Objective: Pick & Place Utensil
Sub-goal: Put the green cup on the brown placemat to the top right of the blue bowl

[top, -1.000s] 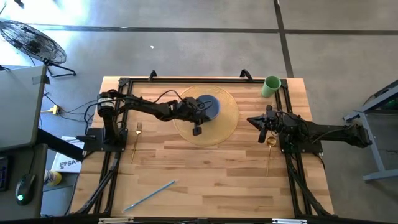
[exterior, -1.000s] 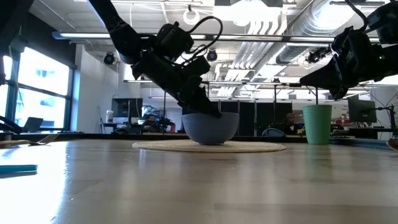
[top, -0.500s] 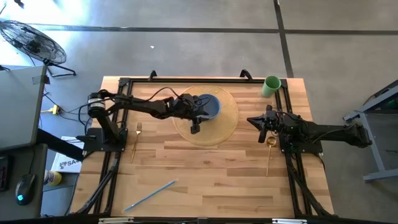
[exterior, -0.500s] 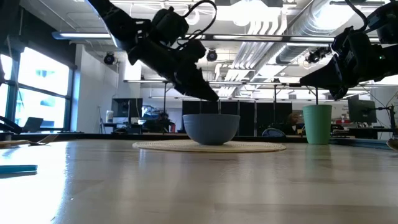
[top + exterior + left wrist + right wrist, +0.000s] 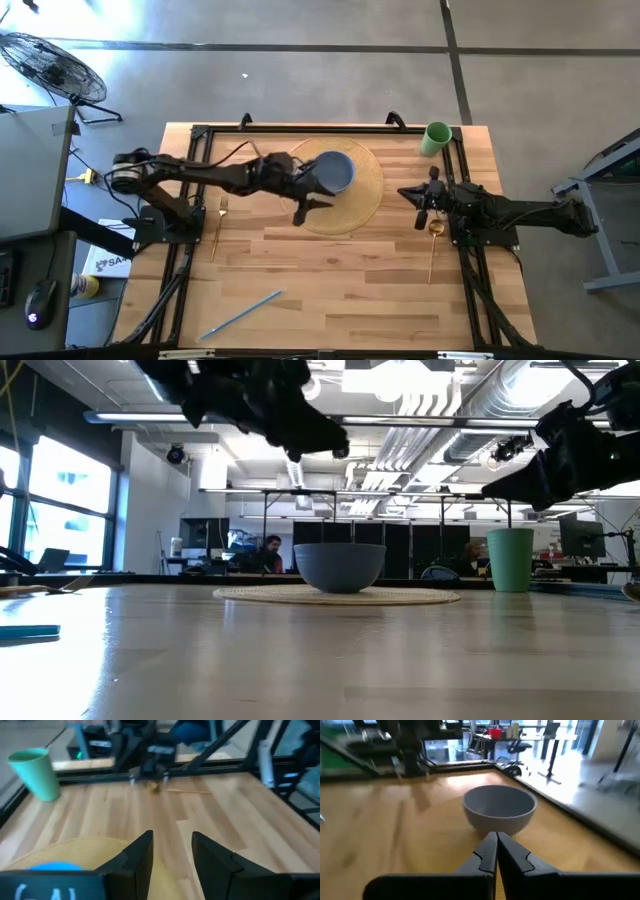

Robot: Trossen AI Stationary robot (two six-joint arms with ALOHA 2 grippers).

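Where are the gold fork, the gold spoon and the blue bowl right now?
gold fork (image 5: 218, 225): high view, on its handle.
gold spoon (image 5: 434, 243): high view, on its handle.
blue bowl (image 5: 340, 567): low view, on its side wall.

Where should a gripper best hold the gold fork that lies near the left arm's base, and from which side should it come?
Probably the thin handle of the gold fork, taken from straight above: it lies flat on the table, with its long sides free for the fingers to close across.

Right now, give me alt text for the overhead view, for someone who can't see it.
Seen from above, the left gripper hangs open over a round woven mat beside a blue bowl. The right gripper waits shut by a gold spoon; a gold fork lies left.
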